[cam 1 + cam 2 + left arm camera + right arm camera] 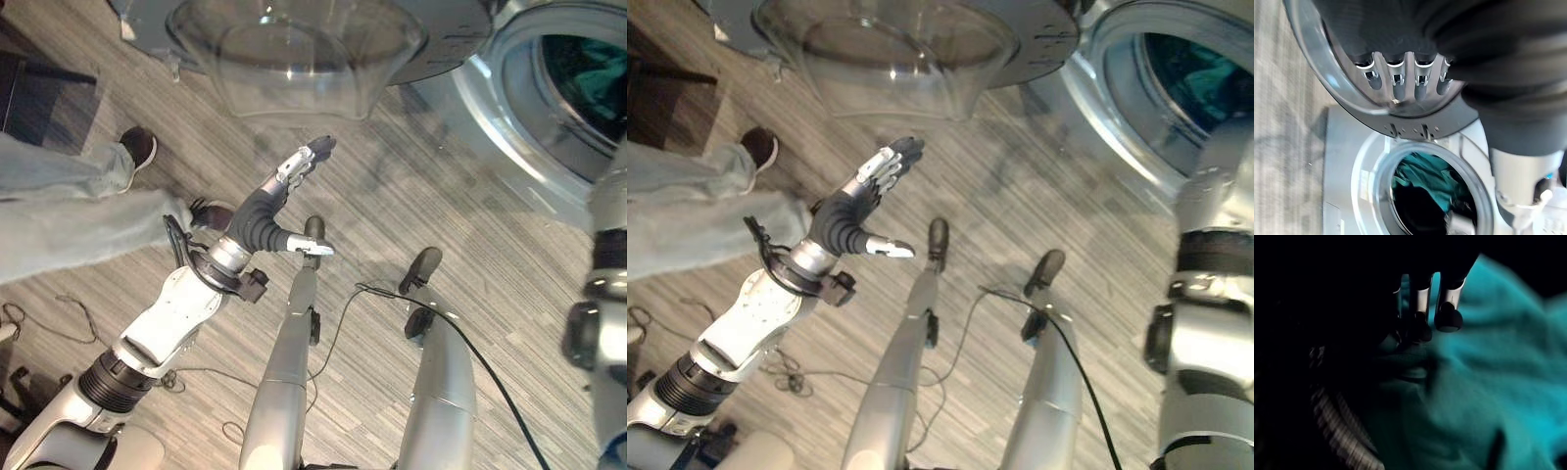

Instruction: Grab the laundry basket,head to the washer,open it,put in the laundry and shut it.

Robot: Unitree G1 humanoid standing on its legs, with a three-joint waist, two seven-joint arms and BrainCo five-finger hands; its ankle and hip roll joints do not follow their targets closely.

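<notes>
Reaching up toward the open washer door (294, 49), the left hand (284, 201) is hovering over the wood floor (411, 196) with its fingers straight and spread and its thumb sticking out to the side, holding nothing; in its wrist view the fingertips (1398, 83) are lying close against the door's clear bowl, though whether they are touching it cannot be told. The door is hanging swung wide to the left of the washer (549, 108), whose round silver-rimmed opening is showing at the upper right of the head views. Inside the drum (1430, 196), teal laundry (1425, 178) is lying bunched against the dark interior. The right arm is entering from the right edge and leading toward the opening; the right hand (1425, 308) is sitting deep in the dark drum, its dark-tipped fingers (1448, 318) pointing down just over or against the teal cloth (1508, 357), and whether they are gripping it cannot be told. A person's leg in grey trousers (59, 211) and dark shoes (140, 147) are standing at the left, near the left arm
</notes>
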